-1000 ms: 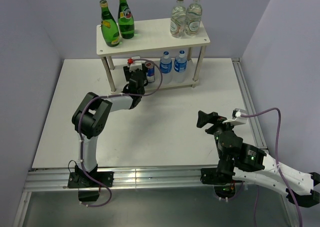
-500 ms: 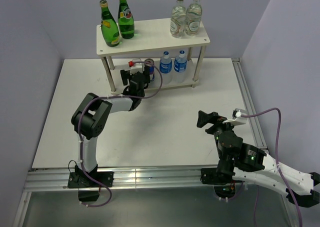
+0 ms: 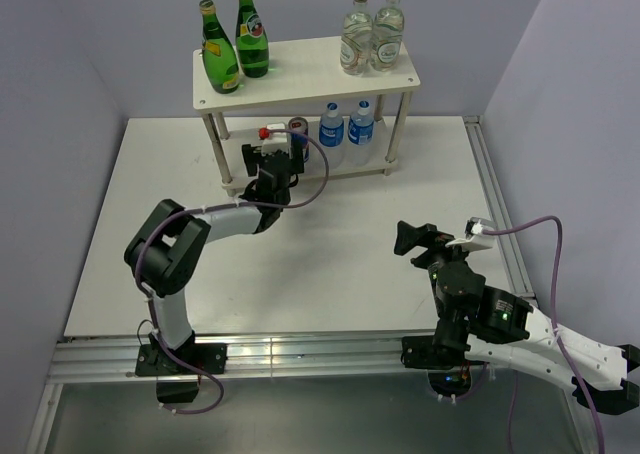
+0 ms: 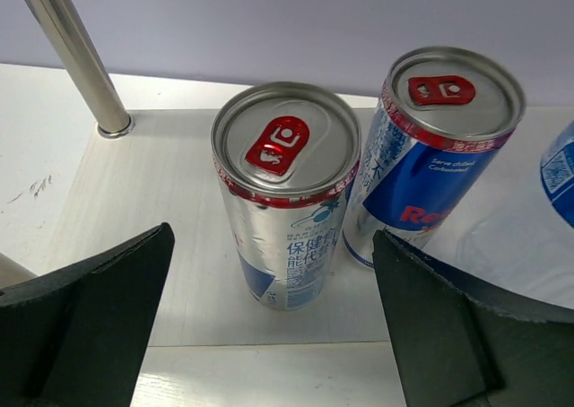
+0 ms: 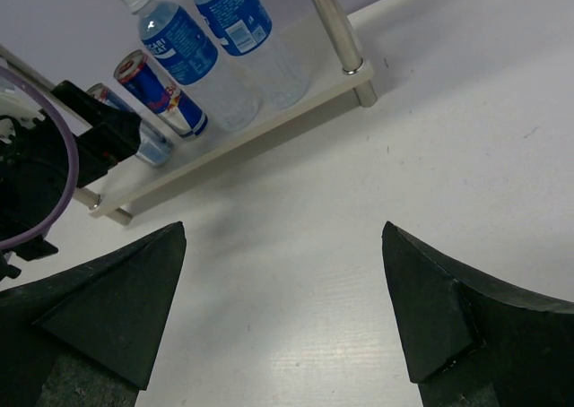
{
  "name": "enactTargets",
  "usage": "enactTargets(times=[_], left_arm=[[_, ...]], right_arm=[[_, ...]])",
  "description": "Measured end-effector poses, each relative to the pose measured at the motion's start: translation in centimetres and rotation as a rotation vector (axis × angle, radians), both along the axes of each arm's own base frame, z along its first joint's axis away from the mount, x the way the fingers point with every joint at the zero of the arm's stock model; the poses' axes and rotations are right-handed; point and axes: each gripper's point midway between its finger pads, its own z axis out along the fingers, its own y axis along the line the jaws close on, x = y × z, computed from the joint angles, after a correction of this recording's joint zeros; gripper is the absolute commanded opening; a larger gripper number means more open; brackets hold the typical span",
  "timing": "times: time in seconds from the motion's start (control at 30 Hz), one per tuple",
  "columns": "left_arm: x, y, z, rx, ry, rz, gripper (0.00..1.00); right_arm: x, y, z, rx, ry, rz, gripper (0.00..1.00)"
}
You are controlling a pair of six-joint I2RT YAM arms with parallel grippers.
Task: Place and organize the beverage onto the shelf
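The white two-tier shelf (image 3: 305, 71) carries two green bottles (image 3: 219, 52) on its top board. On the lower board (image 4: 152, 201) two silver-blue cans stand upright side by side, one nearer (image 4: 285, 196) and one behind it to the right (image 4: 439, 147), with two blue-capped water bottles (image 3: 345, 132) further right. My left gripper (image 4: 271, 255) is open just in front of the nearer can, a finger on each side, touching nothing. My right gripper (image 5: 282, 237) hangs open over bare table, well short of the shelf. From there I see the water bottles (image 5: 206, 30) and a can (image 5: 160, 89).
Two clear glass bottles with green caps (image 3: 372, 36) stand at the right end of the top board. A thin metal shelf leg (image 4: 76, 57) rises left of the cans, another (image 5: 332, 21) at the shelf's right end. Walls close the table's back and sides.
My left gripper has opened and let go of the nearer can, which now stands free on the lower board. The left arm's elbow swung left. The right arm has not moved.
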Motion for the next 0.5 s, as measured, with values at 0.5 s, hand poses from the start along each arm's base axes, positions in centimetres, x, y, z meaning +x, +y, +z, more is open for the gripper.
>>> enactTargets(times=[0.5], left_arm=[[-12.0, -3.1, 11.0, -0.074, 0.167, -0.171, 0.97]], right_arm=[[-0.1, 3.2, 5.6, -0.041, -0.005, 0.157, 0.95]])
